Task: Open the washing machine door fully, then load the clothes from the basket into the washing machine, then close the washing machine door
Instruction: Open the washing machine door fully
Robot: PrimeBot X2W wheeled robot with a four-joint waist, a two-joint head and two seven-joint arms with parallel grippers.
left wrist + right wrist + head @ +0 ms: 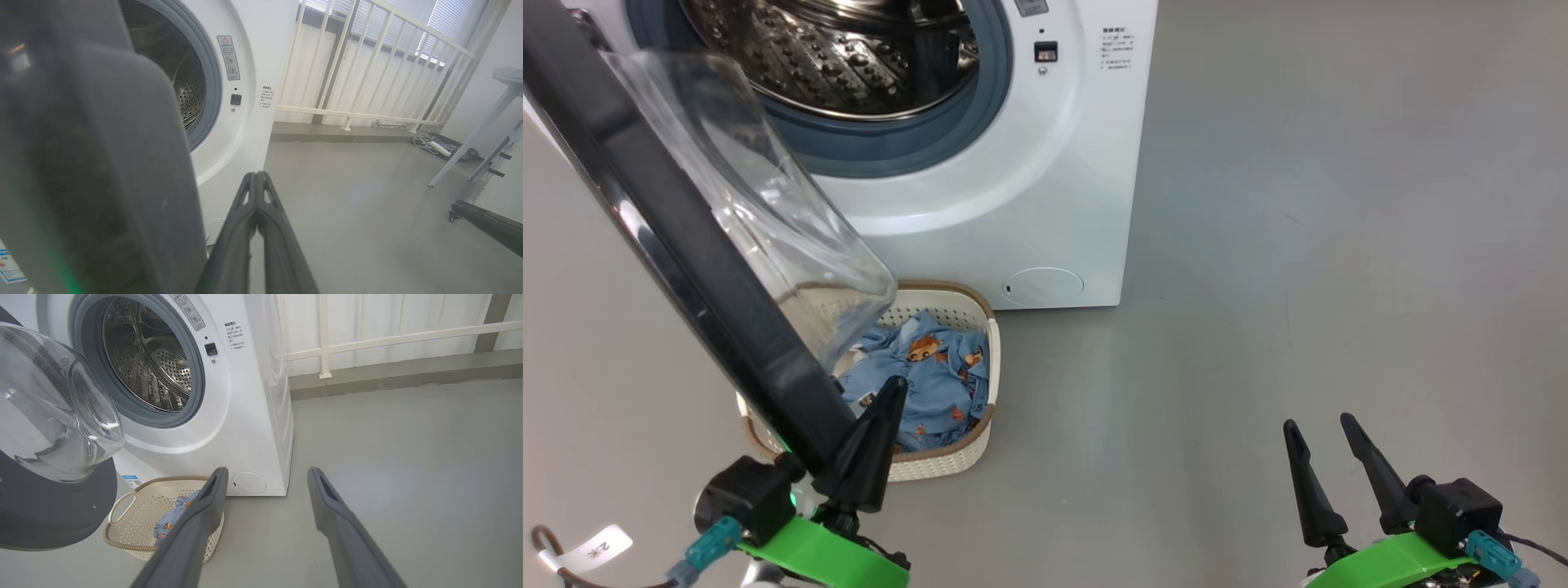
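The washing machine (1029,188) stands at the top with its steel drum (849,57) exposed. The washing machine door (711,302) is swung out toward me, its black rim running diagonally and its glass bowl (760,212) hanging over the basket (939,463). The clothes (931,376), light blue with orange figures, lie in the basket on the floor. My left gripper (892,388) is shut and empty, its fingers lying against the lower end of the door's rim. In the left wrist view the shut left gripper (257,175) sits beside the blurred door (102,163). My right gripper (1319,422) is open above bare floor, with the basket (122,506) to its left.
Grey floor stretches to the right of the machine. Behind it runs a white railing (367,61). A power strip (435,148), table legs (470,143) and a dark wheeled leg (486,220) stand at the far right.
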